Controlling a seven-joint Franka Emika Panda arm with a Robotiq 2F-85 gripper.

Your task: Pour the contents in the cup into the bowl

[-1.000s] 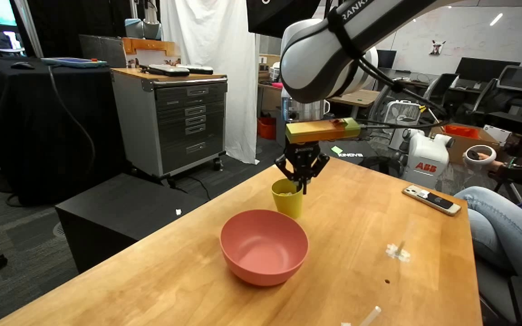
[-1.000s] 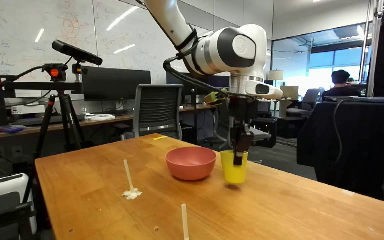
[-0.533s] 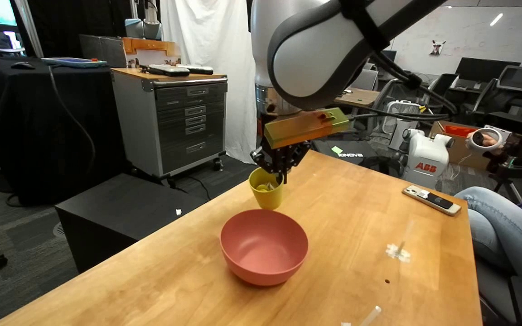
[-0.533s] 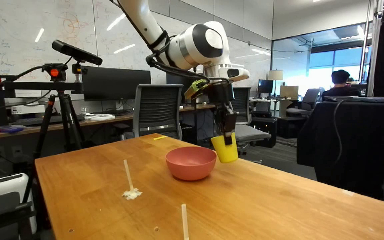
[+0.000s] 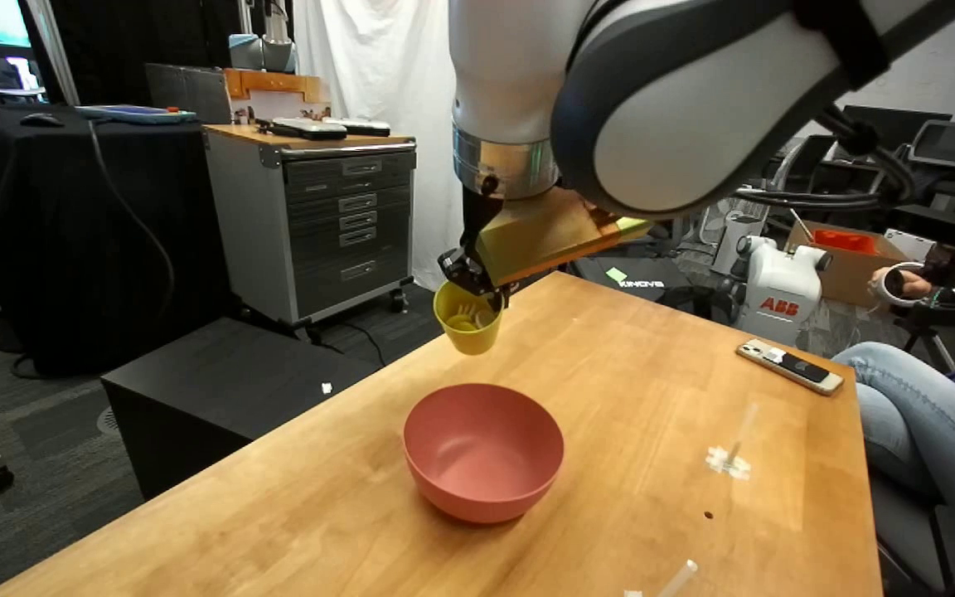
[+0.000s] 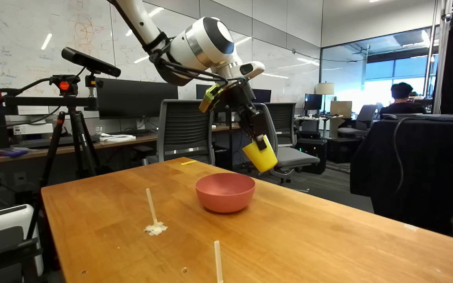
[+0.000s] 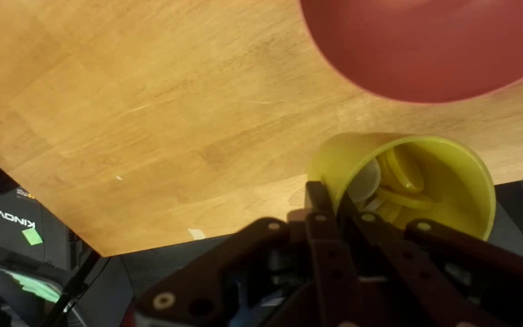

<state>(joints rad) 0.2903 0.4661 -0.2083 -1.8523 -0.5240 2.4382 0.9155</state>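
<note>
My gripper (image 7: 333, 200) pinched a yellow cup (image 6: 266, 158), white and yellow pieces (image 7: 404, 171) inside, raised higher and tilted more than before

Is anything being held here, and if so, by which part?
The black two-fingered gripper holds the small round yellow plastic cup by its wall at the rim, one finger inside, one outside.

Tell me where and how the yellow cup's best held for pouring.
I'd pinch the cup by its rim, coming from the open-mouth side with one finger inside, one outside, as the gripper does. No handle shows, the wall looks thin, and holding it beside the lip facing the bowl should leave that lip free for the pieces.
</note>
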